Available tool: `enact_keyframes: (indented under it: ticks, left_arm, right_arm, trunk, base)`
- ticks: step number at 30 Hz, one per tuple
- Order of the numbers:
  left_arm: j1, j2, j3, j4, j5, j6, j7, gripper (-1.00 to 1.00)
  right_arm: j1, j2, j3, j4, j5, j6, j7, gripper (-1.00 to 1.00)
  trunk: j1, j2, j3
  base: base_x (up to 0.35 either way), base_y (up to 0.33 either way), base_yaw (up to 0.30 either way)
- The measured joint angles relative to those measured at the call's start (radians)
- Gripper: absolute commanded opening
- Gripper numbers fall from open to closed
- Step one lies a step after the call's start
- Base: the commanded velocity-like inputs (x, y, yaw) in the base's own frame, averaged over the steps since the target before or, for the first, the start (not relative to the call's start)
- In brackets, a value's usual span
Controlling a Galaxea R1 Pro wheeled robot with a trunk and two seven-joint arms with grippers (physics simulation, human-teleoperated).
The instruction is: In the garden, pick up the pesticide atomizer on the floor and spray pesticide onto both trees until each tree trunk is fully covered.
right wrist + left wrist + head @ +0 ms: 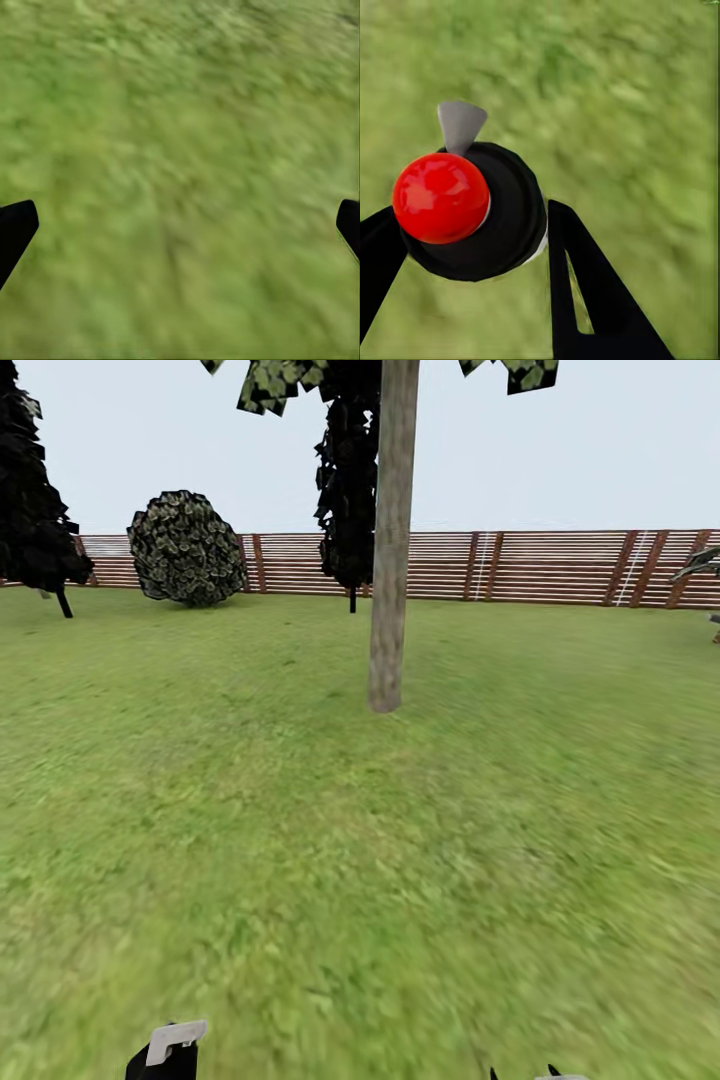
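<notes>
The pesticide atomizer [472, 217] sits between the two fingers of our left hand [472, 247], which is clenched on its black body. In the left wrist view we look down on its red top [440, 197], with a grey nozzle tab [460, 126] projecting beyond it. The bottle is carried clear of the floor [630, 112], which lies blurred and green below. In the head view, a black part with a white tip [170, 1050] at the lower edge appears to be this hand.

Our right hand [180, 225] is released: its two fingers stand wide apart over bare grass and grasp nothing.

Ahead in the head view, one tree trunk [390, 540] rises pale and mottled from the lawn, well apart from us. Beyond it runs the slatted fence [560, 565], with a round bush [186, 548] and dark conifers [345, 480] along it.

We judge the pickup step complete and the approach to the first tree in hand. The next move calls for closing on the trunk, raising the left arm and aiming the nozzle at the bark. No specks are visible on the trunk yet.
</notes>
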Motion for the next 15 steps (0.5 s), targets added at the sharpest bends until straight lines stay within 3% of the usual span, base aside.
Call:
enact_keyframes:
  ticks: [15]
  left_arm:
    - [0.0,0.0,0.0,0.0,0.001,0.0,0.0,-1.0]
  right_arm:
    - [0.0,0.0,0.0,0.0,0.0,0.0,0.001,1.0]
  trunk:
    - [0.0,0.0,0.0]
  base:
    - [0.337,-0.078,0.0]
